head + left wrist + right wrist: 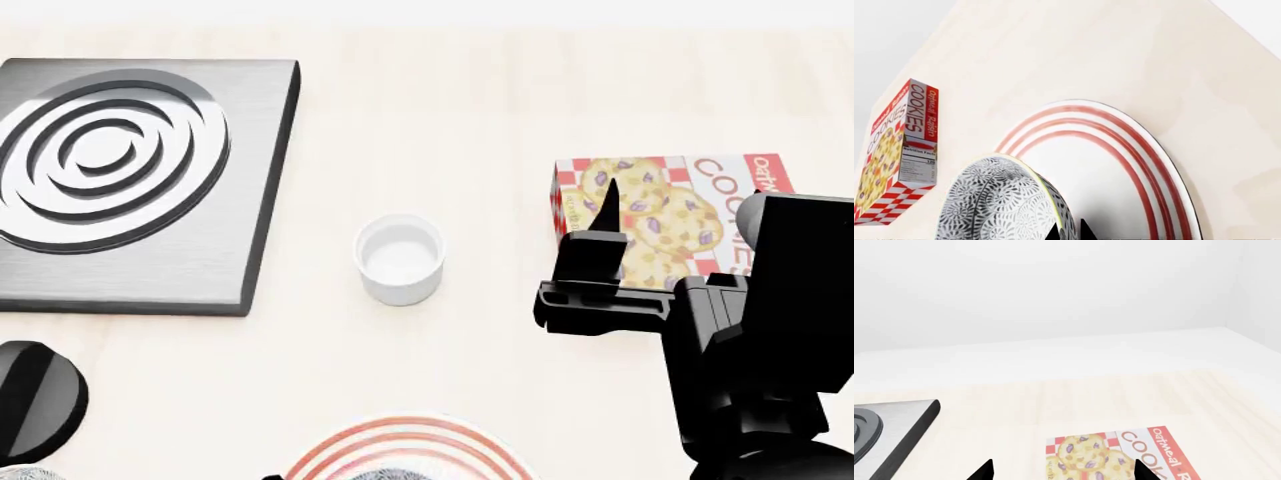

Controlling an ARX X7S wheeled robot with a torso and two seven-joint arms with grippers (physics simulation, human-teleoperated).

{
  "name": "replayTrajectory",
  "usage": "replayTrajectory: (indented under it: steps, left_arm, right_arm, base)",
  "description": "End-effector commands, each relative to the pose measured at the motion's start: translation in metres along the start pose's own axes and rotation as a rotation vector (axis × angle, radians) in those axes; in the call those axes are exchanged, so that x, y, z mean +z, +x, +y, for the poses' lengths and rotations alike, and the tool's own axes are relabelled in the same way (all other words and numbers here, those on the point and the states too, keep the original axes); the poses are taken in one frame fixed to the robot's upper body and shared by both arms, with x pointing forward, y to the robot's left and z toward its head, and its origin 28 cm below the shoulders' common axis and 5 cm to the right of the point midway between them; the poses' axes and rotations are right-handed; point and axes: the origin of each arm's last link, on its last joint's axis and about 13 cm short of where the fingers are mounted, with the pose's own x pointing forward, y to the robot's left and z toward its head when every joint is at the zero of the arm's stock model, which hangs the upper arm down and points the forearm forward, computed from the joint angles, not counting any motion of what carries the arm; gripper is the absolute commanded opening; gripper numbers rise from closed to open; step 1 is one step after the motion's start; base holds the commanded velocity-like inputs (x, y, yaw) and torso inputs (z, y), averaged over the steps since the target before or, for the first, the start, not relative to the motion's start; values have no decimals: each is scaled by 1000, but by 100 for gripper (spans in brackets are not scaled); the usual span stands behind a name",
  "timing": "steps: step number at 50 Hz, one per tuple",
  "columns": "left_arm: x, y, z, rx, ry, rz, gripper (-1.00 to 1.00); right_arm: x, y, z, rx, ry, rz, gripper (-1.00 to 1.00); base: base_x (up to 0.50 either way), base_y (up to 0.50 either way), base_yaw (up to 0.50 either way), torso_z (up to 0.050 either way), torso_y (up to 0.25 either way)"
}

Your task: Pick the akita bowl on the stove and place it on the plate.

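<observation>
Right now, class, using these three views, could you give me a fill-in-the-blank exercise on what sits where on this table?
1. The flat dark-grey metal stove has ____ standing on its burner rings.
2. The speckled black-and-white akita bowl is over the red-ringed white ____.
3. The red-checked box is printed with the word ____.
4. Between the stove and the box stands a plain white ____.

Missing words: nothing; plate; cookies; cup

The akita bowl [1004,200] is held just over the plate [1134,165], stove [134,180] behind.
</observation>
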Motion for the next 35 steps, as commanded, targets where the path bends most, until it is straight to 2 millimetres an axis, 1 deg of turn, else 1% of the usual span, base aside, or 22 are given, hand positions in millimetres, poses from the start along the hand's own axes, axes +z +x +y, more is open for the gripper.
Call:
replayTrajectory:
  steps: [1,2,15,21,35]
  left_arm:
    - [0,1,-1,18,14,5,-100]
    - [0,1,-1,16,12,6,100]
    - [1,2,-1,36,8,12,100]
    - [7,-1,5,71,-2,-19,100]
    - [16,-4,11,111,-6,-57,100]
  right_arm:
    - [0,0,0,0,0,0,100]
    - [0,0,0,0,0,0,100]
    - [0,0,0,0,0,0,100]
    - [0,0,0,0,0,0,100]
    - [-2,0,0,5,2,7,100]
  base:
    - [0,0,0,0,0]
    - [0,0,0,0,0]
    - [0,0,0,0,0]
    - [0,0,0,0,0]
    - [0,0,0,0,0]
